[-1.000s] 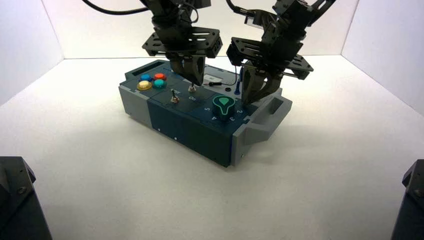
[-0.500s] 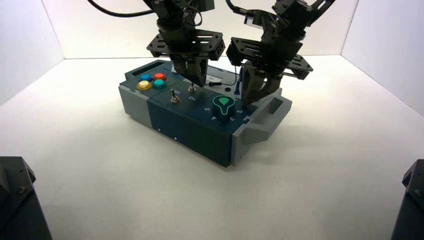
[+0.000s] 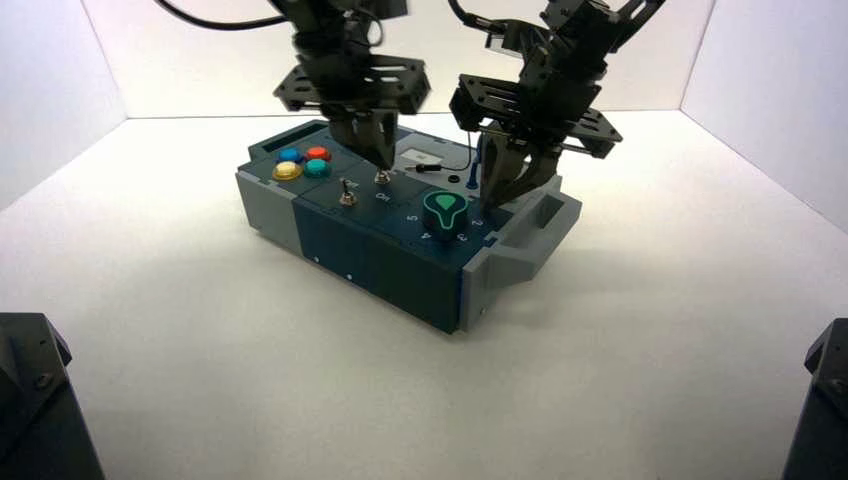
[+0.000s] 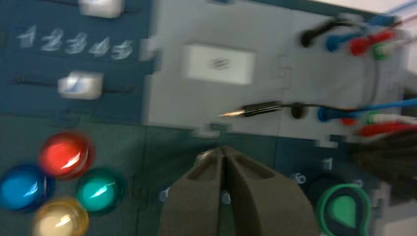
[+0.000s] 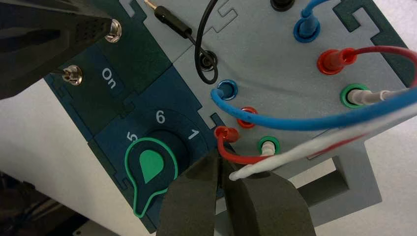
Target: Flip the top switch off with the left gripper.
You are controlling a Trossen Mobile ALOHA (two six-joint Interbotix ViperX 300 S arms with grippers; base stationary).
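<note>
The top switch (image 3: pixel 381 177) is a tiny silver toggle on the dark blue box (image 3: pixel 380 262), behind its twin toggle (image 3: pixel 346 193). My left gripper (image 3: pixel 379 163) hangs over the box, fingers shut, with its tips right at the top switch. In the left wrist view the shut fingers (image 4: pixel 222 151) have the pale lever (image 4: pixel 203 157) against one fingertip. The right wrist view shows the switch (image 5: pixel 114 30) at the tip of the left gripper (image 5: pixel 105 27), with the twin toggle (image 5: pixel 74 74) beside an "On" label (image 5: pixel 109 78).
My right gripper (image 3: pixel 497 195) is shut and rests over the box's right end, between the green knob (image 3: pixel 444 212) and the wire panel (image 5: pixel 295 64), close to a red wire (image 5: pixel 236 155). Several coloured buttons (image 3: pixel 303 162) sit at the box's left end. Sliders (image 4: pixel 81 84) lie behind them.
My left gripper has swung left across the top switch. The box has stayed in the same place. The right arm has hardly moved.
</note>
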